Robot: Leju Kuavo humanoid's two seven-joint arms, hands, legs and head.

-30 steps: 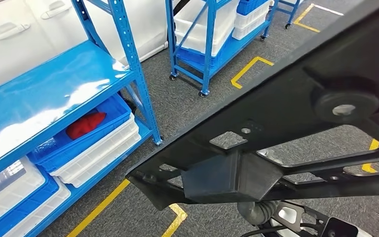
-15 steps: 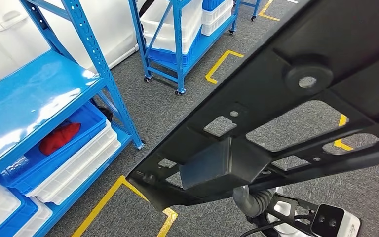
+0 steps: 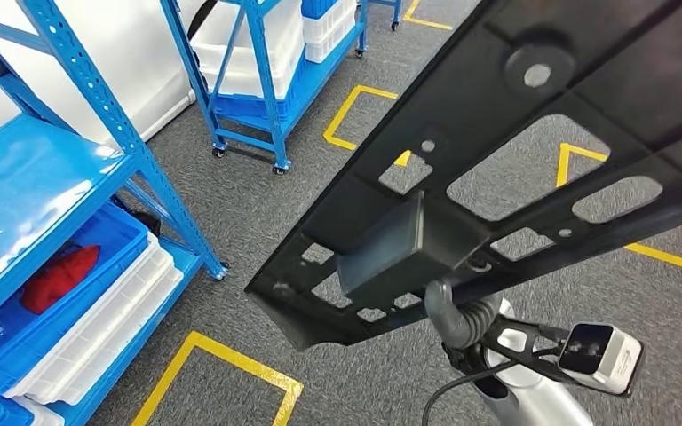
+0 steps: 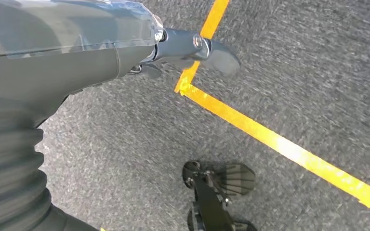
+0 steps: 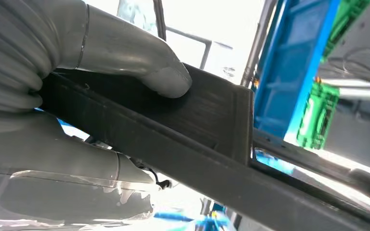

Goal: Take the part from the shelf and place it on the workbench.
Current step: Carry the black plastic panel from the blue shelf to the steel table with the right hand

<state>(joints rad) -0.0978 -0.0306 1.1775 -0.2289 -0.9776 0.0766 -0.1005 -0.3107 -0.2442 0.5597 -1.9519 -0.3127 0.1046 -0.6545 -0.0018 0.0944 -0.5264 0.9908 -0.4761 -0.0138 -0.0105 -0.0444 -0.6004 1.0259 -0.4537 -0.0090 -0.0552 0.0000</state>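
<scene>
The part (image 3: pixel 533 151) is a long flat black frame with cut-outs and a boxy block (image 3: pixel 408 244) on its underside. It runs slantwise across the head view, held up over the floor. My right hand (image 3: pixel 457 315) grips it from below at that block. In the right wrist view the right hand (image 5: pixel 77 96) has its thumb pressed on the block's face and its fingers under the part's (image 5: pixel 212 125) rail. My left hand (image 4: pixel 77 57) hangs over the grey carpet and holds nothing, with one dark finger (image 4: pixel 212 50) stretched out.
A blue shelf (image 3: pixel 44 186) stands at the left, with a blue crate holding something red (image 3: pixel 58 275) on stacked white bins (image 3: pixel 98 328). A wheeled blue rack (image 3: pixel 257 80) of bins stands farther back. Yellow tape (image 3: pixel 222 355) marks boxes on the carpet.
The whole picture has shifted: the camera has turned away from the shelf, which now sits farther left. The part stays in my right hand, with more open floor showing beneath it.
</scene>
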